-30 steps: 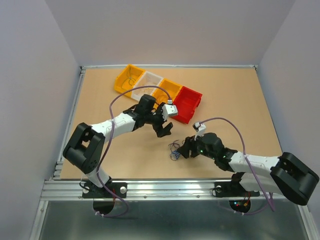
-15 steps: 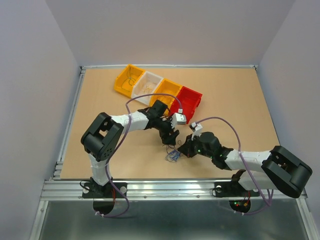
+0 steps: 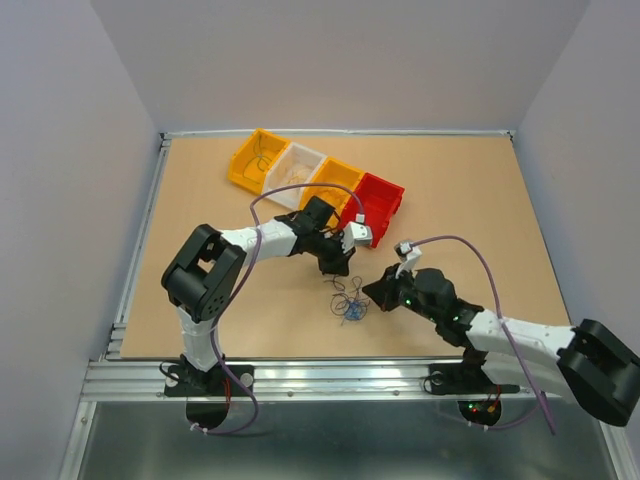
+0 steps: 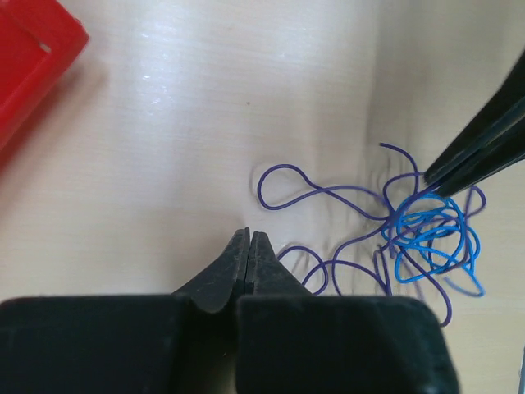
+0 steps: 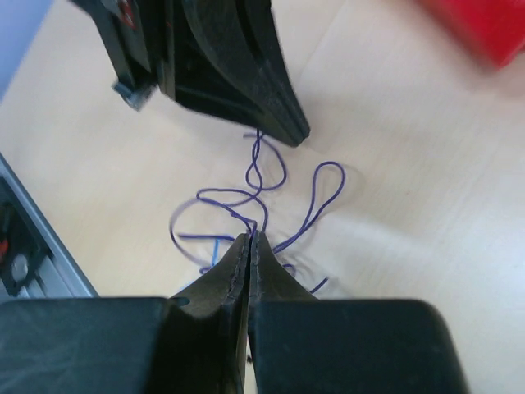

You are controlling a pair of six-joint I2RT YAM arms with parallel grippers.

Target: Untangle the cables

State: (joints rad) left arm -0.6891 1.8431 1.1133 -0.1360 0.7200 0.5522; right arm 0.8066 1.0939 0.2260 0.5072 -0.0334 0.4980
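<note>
The cables (image 3: 350, 304) are a small tangle of thin purple and blue wires on the tan table between the two arms. In the left wrist view the blue knot (image 4: 428, 235) lies to the right, with purple loops spreading left. My right gripper (image 3: 371, 291) (image 5: 252, 236) is shut, and a purple strand (image 5: 330, 164) rises straight out of its tips. Its dark fingers (image 4: 472, 146) reach into the knot. My left gripper (image 3: 337, 268) (image 4: 248, 235) is shut at the tangle's far side. Nothing shows between its tips; one purple loop runs under its right finger.
A row of bins stands behind the arms: yellow (image 3: 244, 166), white (image 3: 305, 155), orange (image 3: 343, 172) and red (image 3: 380, 205). The red bin's corner (image 4: 29, 57) lies close to the left gripper. The table's near edge rail (image 3: 300, 372) runs just below the tangle.
The left arm came down to the tangle and its jaws closed. The right jaws closed too and rose a little. The bunch has spread out and shifted slightly away from the near edge.
</note>
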